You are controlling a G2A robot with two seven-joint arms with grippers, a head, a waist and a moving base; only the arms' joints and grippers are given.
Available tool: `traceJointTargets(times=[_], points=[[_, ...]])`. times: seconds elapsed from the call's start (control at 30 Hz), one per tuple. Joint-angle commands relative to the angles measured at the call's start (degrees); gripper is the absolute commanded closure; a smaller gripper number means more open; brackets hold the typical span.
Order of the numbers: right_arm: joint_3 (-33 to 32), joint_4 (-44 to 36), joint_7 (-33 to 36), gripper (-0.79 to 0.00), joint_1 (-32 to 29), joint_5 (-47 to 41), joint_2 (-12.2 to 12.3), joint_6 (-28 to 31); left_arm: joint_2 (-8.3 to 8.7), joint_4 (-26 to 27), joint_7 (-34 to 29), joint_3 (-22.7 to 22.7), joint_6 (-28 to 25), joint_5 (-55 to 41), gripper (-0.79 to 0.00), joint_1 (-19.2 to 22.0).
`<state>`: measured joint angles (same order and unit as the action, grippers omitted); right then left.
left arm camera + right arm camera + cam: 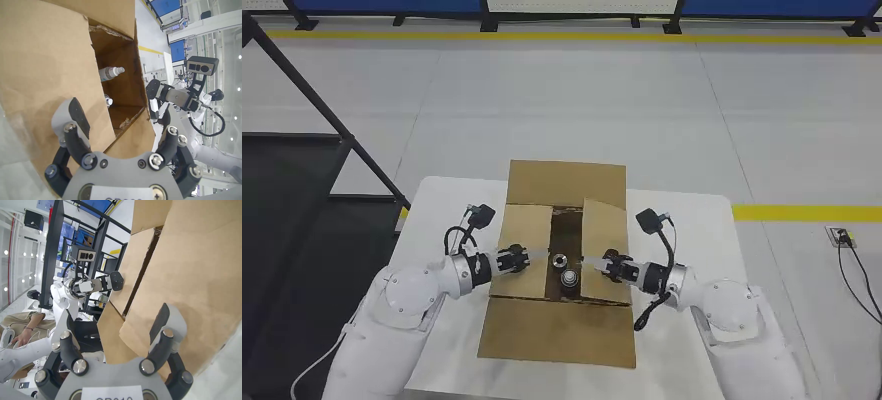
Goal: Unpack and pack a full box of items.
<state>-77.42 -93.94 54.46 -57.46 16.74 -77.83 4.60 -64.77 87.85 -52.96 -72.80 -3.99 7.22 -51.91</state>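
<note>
My left gripper (pixel 121 113) is spread open over the box's (pixel 121 32) left flap (pixel 47 66). My right gripper (pixel 115 321) is open over the right flap (pixel 198 266). The left wrist view looks in at two bottles (pixel 110 73). The top view places the box mid-table (pixel 682 215).

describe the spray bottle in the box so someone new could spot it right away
Find the open cardboard box in the middle of the table and look into the gap between its two side flaps. Of the two bottles inside, the spray bottle is the one farther from the robot, with a white nozzle cap; the other bottle has a blue-and-white top.
</note>
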Motion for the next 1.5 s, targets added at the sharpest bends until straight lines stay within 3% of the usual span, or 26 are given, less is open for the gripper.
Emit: traceJointTargets(times=[0.0, 0.33, 0.73, 0.93, 1.13, 1.33, 1.47], points=[[1.64, -0.06, -2.14, -0.785, 0.04, 2.05, -0.08, -1.37, 0.04, -0.1, 0.05, 0.24, 0.03, 0.4, -0.785, 0.05], [6.28, 2.9, -5.11, -0.785, 2.68, 5.35, -0.23, -5.14, 0.25, -0.27, 0.22, 0.83, -0.23, 0.64, -0.785, 0.32], [6.36, 6.29, -5.81, -0.785, 4.72, 2.96, 0.1, -5.26, 0.59, 0.84, 1.36, -0.2, -0.53, -1.2, -0.785, -0.06], [5.2, 3.94, -5.03, -0.785, 4.86, 1.27, 0.54, -4.08, 1.68, 6.78, -1.13, -6.48, -1.31, -6.31, -0.785, -2.94], [3.02, 0.31, -2.71, -0.785, 4.41, -1.42, 1.22, -3.12, 3.3, 11.62, -7.93, -16.24, -3.45, -13.8, -0.785, -9.15], [2.41, -0.41, -1.74, -0.785, 4.28, -1.64, 1.44, -3.06, 4.83, 10.44, -17.38, -25.86, -7.68, -21.01, -0.785, -16.08], [2.41, -0.41, -1.74, -0.785, 4.28, -1.64, 1.44, -3.06, 5.52, 7.97, -20.27, -29.21, -9.08, -22.08, -0.785, -19.67]])
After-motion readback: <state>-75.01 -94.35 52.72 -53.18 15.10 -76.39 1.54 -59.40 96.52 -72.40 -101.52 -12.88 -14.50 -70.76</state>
